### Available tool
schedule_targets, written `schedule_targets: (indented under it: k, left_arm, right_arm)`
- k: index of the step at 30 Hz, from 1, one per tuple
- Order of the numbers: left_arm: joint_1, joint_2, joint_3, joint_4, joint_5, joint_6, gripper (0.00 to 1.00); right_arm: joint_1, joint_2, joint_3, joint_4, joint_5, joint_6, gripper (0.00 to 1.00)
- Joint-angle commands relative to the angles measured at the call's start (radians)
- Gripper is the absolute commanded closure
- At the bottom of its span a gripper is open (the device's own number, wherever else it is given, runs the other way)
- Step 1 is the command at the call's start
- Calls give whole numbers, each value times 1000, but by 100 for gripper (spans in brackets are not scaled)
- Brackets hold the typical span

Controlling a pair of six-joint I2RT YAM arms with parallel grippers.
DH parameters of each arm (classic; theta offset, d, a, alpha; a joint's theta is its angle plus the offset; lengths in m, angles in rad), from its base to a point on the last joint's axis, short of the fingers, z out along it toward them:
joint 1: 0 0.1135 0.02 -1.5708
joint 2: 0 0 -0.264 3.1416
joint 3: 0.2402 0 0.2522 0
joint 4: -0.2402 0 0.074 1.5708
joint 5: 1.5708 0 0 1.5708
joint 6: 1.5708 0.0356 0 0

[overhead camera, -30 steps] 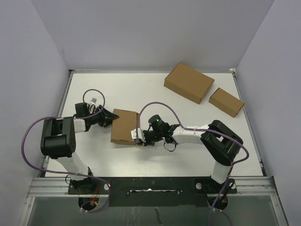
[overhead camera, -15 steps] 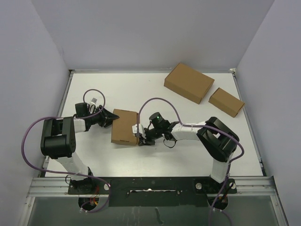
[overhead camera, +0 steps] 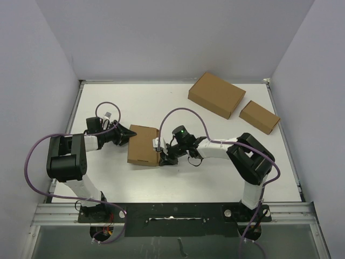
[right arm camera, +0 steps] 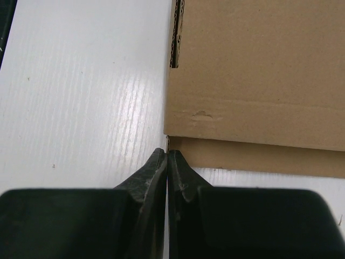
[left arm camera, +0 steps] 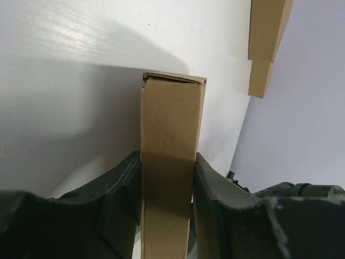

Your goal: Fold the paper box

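- My right tool is pressed together and holds a thin card edge. Its tips sit at the near right corner of the paper box, right by a strip of card that pokes out under the lid.
- The paper box is tilted, its left edge held off the tabletop, left of centre, between my two arms.
- My left tool is clamped across the box's left edge, one finger on the lid and one on the base.
- I judge the card light, stiff across its panels and quick to crease; a small dent already marks the lid. It will likely slide on the smooth tabletop, so I'd pin an edge and work the flaps, not the panel middles.
- Far right, well apart, lie a larger brown box and a smaller brown box.
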Motion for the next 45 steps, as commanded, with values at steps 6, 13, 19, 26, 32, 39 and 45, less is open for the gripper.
schedule_targets:
  k: [6, 13, 19, 26, 32, 39, 45]
  left_arm:
    - [-24, -26, 25, -130, -77, 70, 92]
    - [-51, -61, 48, -189, -125, 94, 92]
    - [-87, -82, 72, -246, -175, 120, 92]
    - [-118, -116, 112, -329, -267, 172, 92]
    - [-127, -130, 133, -388, -310, 232, 92]
    - [-143, -122, 176, -459, -337, 287, 92]
    - [-198, -130, 246, -570, -428, 347, 92]
  right_arm:
    - [-3, 26, 93, -56, 7, 22, 100]
    - [8, 38, 139, -126, 29, 18, 100]
    - [33, 40, 168, -174, 66, -9, 100]
    - [41, 46, 181, -191, 81, -11, 100]
    - [32, 41, 210, -282, 61, -83, 84]
    - [-23, -42, 229, -380, 11, -192, 62]
    - [-149, -131, 234, -398, -36, -166, 61]
